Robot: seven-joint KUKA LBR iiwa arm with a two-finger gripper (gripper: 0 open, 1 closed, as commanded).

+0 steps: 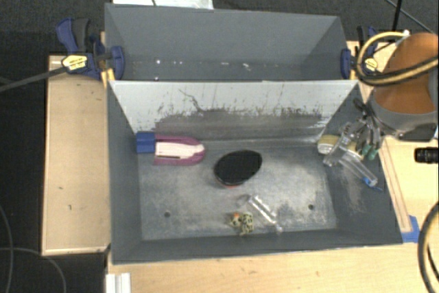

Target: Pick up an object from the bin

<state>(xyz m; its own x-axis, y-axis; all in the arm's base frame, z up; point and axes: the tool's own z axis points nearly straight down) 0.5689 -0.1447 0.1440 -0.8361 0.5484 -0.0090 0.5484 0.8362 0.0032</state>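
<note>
Firstly, in the camera view, the grey metal bin is seen with several loose things on its floor. At the left, near the back wall, a blue and pink-white object is laid. A black oval object is placed in the middle. Near the front, a clear plastic piece and, just beside it, a small speckled lump are found; what they are is hard to make out. The tool is held over the sloped right wall, apart from these four things. Whether it is wide or narrow cannot be told. The orange cover is cut off at the right.
</note>
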